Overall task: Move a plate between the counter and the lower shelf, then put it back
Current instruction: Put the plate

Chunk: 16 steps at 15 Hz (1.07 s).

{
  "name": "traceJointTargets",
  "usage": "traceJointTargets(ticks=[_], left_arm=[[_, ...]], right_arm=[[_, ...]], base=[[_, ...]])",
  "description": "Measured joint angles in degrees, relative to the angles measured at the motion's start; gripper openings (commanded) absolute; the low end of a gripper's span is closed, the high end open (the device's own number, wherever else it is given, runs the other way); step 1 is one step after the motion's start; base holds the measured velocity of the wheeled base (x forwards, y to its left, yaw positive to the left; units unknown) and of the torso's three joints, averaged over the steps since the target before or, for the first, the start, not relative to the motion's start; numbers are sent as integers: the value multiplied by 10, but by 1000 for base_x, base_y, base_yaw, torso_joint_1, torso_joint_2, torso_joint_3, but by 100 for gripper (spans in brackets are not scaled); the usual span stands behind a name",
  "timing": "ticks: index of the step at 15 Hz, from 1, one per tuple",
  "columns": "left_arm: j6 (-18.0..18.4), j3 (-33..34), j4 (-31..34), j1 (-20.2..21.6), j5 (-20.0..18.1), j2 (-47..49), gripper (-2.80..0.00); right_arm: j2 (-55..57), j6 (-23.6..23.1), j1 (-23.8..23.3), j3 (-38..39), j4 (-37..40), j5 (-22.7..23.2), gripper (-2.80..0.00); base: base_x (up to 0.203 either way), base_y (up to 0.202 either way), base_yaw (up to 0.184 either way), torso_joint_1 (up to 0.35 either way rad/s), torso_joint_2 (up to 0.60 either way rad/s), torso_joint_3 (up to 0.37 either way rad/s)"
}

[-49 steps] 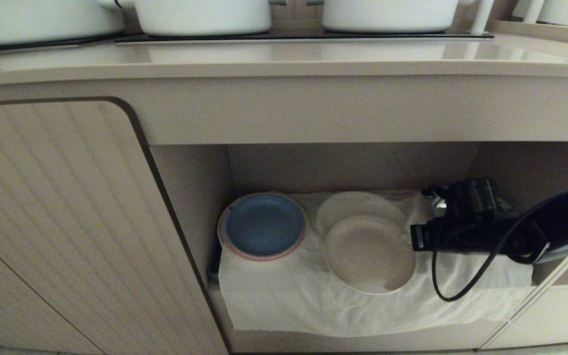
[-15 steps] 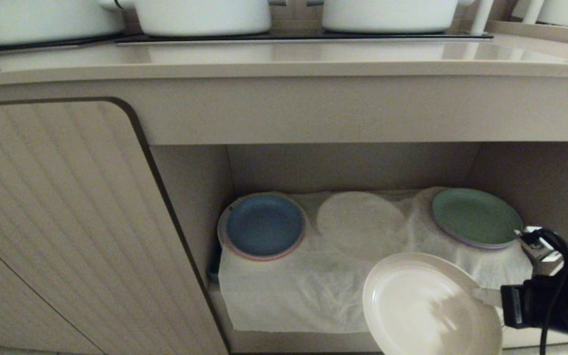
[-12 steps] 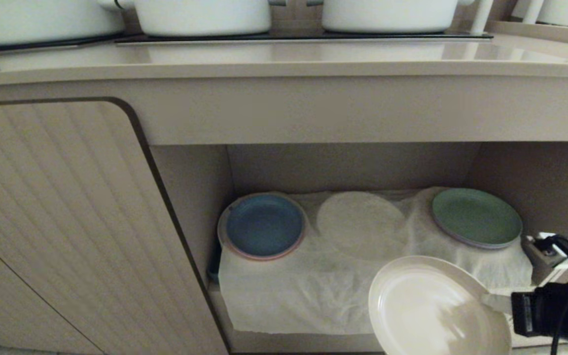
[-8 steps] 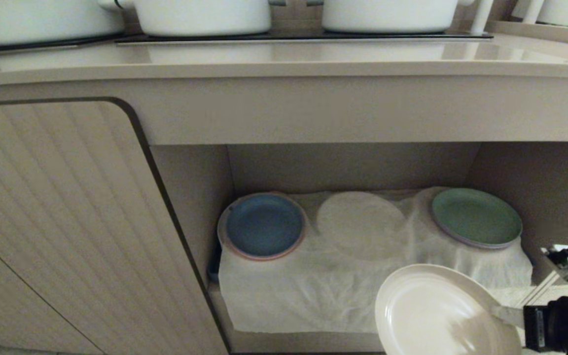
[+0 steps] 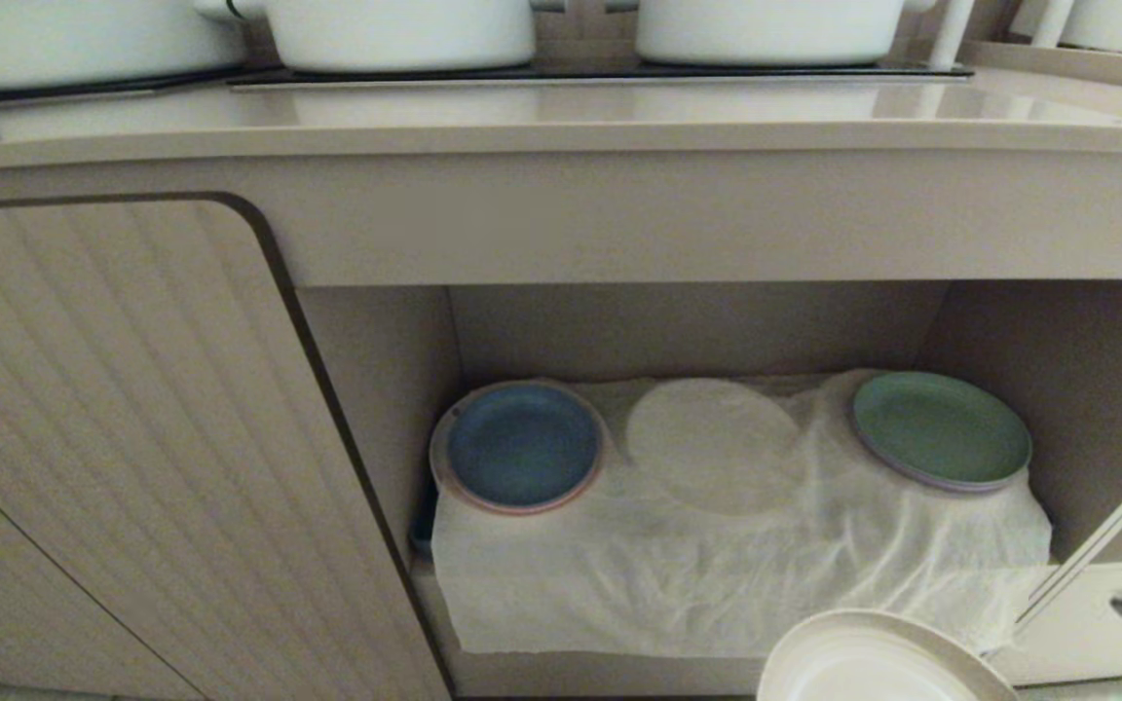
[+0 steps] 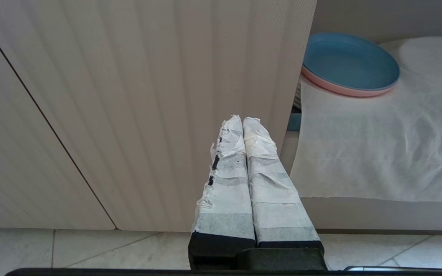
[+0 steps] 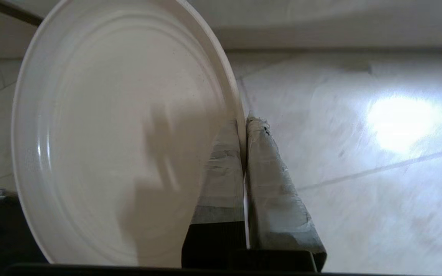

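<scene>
You had the right gripper clamped tight on the plate rim, clear of the lower shelf for lifting to the counter; left gripper closed, empty.

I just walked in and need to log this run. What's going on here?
The right end effector is shut on the rim of the cream plate and holds it out in front of the lower shelf, low, with floor tiles behind it. On the shelf's white cloth sit a blue plate and a green plate. The counter above carries white pots but no plate. The left end effector is shut and idle in front of the ribbed cabinet door.
</scene>
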Motion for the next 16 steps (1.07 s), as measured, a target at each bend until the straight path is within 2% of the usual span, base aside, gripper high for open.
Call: traceJointTargets(ticks=[2, 16], left_arm=[[0, 0, 0, 0, 0, 0, -280], [0, 0, 0, 0, 0, 0, -280]], right_arm=[[-19, 25, 0, 6, 17, 1, -280], [-56, 24, 2, 30, 18, 1, -280]], base=[[0, 0, 0, 0, 0, 0], [0, 0, 0, 0, 0, 0]])
